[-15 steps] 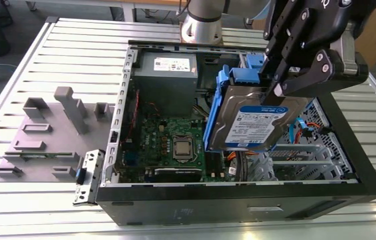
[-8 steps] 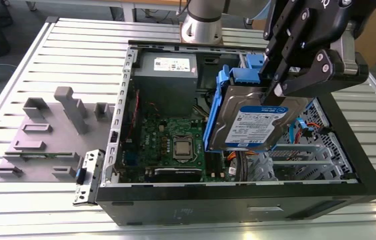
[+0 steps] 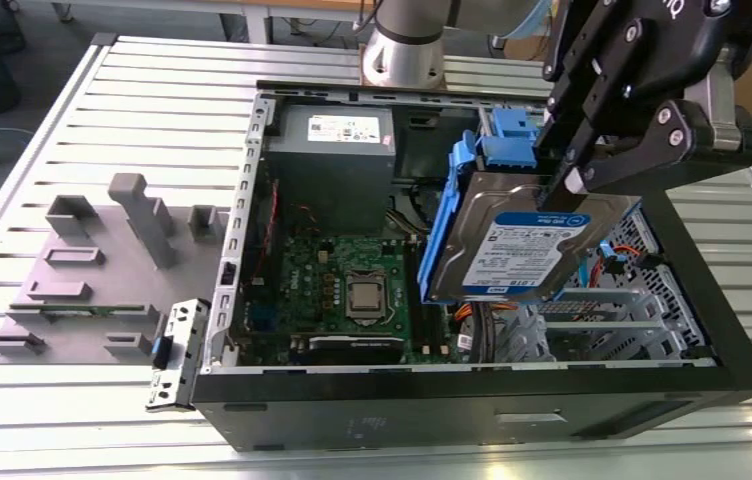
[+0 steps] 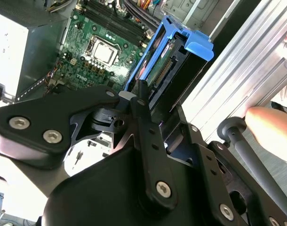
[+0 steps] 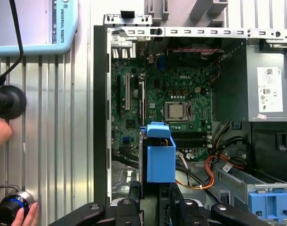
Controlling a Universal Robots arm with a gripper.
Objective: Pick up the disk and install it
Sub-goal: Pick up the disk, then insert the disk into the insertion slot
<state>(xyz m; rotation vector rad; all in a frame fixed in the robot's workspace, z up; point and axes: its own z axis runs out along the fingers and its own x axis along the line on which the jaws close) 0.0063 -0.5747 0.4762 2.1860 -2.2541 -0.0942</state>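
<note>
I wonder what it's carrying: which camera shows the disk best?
The exterior view: the disk shows its silver face and label there. In both wrist views the disk is seen edge-on, mostly its blue carrier.

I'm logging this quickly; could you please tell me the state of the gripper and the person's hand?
Gripper: shut on the disk, above the open computer case.
Person's hand: resting on a blue-ringed knob.
</note>
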